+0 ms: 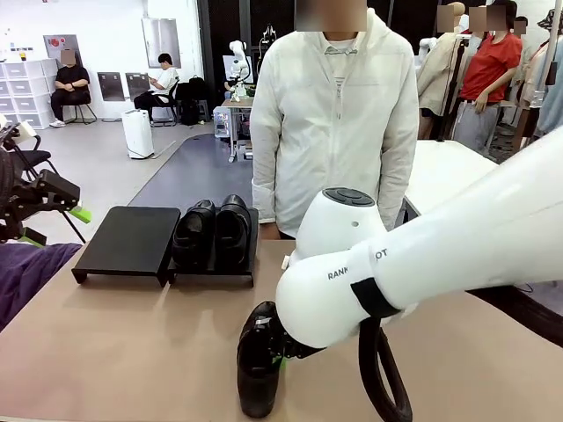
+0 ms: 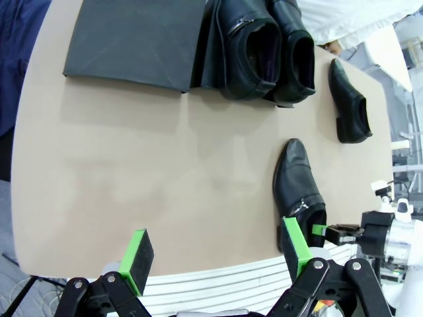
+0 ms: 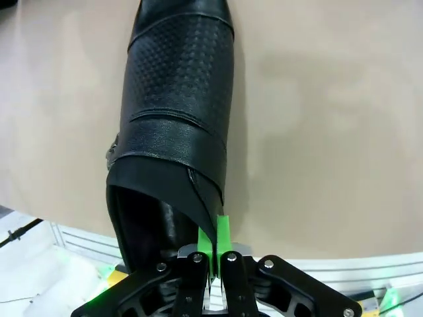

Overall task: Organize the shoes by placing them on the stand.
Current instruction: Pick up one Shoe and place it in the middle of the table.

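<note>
On your tan table (image 1: 132,352), the right gripper (image 3: 215,239) sits low at the near edge, pads pinching the heel collar of one shoe (image 3: 178,99). Your left gripper (image 2: 217,256) hovers spread wide, holding nothing. Farther off, two shoes (image 1: 214,230) fill the right panel of the stand (image 1: 132,239). From the front, the right arm (image 1: 440,255) hides most of that grip.

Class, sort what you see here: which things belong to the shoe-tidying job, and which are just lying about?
Job: stand; two shoes on its right panel; loose shoe; gripped shoe, held by the right gripper.
Lying about: purple cloth; white appliance on the floor.
</note>
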